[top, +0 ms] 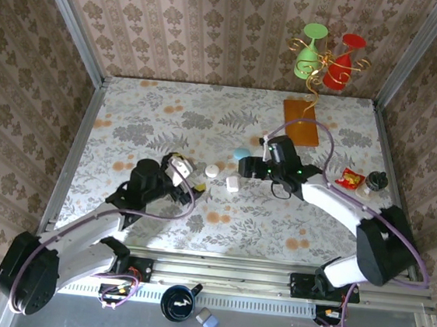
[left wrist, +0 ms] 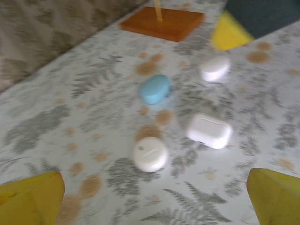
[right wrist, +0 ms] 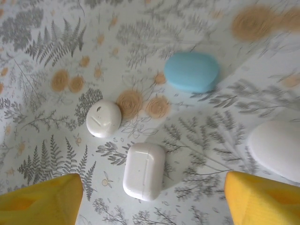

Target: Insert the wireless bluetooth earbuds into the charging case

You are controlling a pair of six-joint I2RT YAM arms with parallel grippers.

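right end effector (right wrist: 153,190) jaws wide, empty, over table (right wrist: 47,70) | white charging case (right wrist: 144,171) shut, lying flat between its fingers | round white case (right wrist: 103,119) ahead-left, blue case (right wrist: 191,71) ahead-right | left end effector (left wrist: 153,192) wide open, empty

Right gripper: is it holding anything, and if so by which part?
Nothing is held. The right gripper is open, its yellow fingers wide apart above the rectangular white case lying on the table.
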